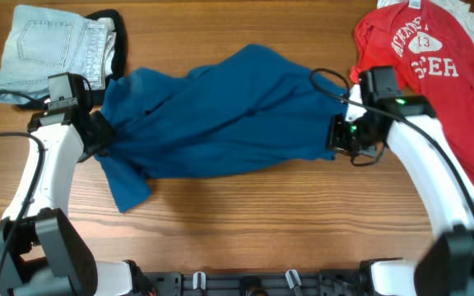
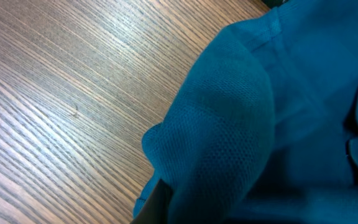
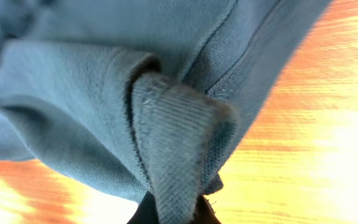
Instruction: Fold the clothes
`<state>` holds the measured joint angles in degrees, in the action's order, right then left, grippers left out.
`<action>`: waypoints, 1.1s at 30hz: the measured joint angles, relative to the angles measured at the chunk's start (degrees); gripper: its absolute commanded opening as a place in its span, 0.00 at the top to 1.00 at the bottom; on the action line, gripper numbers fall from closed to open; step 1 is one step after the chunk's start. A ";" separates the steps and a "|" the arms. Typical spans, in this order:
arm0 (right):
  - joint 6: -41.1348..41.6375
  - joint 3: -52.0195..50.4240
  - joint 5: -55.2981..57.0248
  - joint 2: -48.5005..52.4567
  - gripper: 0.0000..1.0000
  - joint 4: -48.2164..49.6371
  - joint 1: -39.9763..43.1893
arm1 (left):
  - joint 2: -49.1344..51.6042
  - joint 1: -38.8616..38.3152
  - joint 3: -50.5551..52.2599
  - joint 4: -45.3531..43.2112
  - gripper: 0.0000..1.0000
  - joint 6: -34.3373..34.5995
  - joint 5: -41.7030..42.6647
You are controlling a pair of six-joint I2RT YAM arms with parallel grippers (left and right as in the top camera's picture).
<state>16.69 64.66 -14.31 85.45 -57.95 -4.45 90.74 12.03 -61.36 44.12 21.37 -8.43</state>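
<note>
1. Both sets of jaws are closed on the blue shirt [image 1: 220, 115]. The right jaws pinch a thick ribbed fold [image 3: 179, 143], probably a collar or cuff band, right at their tips. The left jaws are mostly hidden under a bunched knit edge [image 2: 229, 124], but the cloth comes out from between them, so I judge it a grip.
2. Held this way, the shirt hangs as a twisted band between the 2 arms. The left arm [image 1: 52, 164] is at its left end and the right arm [image 1: 422, 164] at its right end. Its middle sags onto the counter [image 1: 245, 222], and 1 loose flap [image 1: 130, 189] lies flat near the left arm.
3. The fabric is a soft, light pique knit with no stiffness of its own. It should drape, stretch and twist rather than keep any line. It looks grippy enough not to slide out of a firm pinch.
4. Seams, hems and the ribbed band are the best holds, since they are thicker and spread the pull. A pinch in the open body would only raise a peak. For a clean fold the 2 holds should sit on matching corners, and the twist needs to be shaken out.
5. Further out, the red T-shirt [image 1: 434, 74] lies spread at the far right, close behind the right arm and not held. It should handle much the same but thinner.
6. At the far left sit folded jeans [image 1: 48, 45] and a black garment [image 1: 118, 37].
</note>
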 measured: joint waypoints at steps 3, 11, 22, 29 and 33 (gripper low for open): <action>0.22 0.09 0.66 -4.11 0.95 -1.84 0.00 | 0.00 0.00 0.00 0.33 0.96 0.00 0.00; 0.42 0.15 0.35 1.77 0.07 7.67 0.00 | 0.00 0.00 0.00 0.50 0.96 0.00 0.04; -2.67 0.31 -1.07 10.71 0.14 3.85 0.04 | 0.00 0.00 0.00 0.50 0.96 0.00 0.02; -2.82 -2.80 0.90 10.71 0.39 6.97 0.04 | 0.00 0.00 0.00 0.46 0.96 0.00 0.00; -2.62 -7.67 1.97 10.71 0.39 11.47 0.07 | 0.00 0.00 0.00 0.44 0.96 0.00 0.02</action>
<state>14.06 56.99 -12.34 96.16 -46.48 -4.38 90.74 12.03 -61.36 44.56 21.37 -8.40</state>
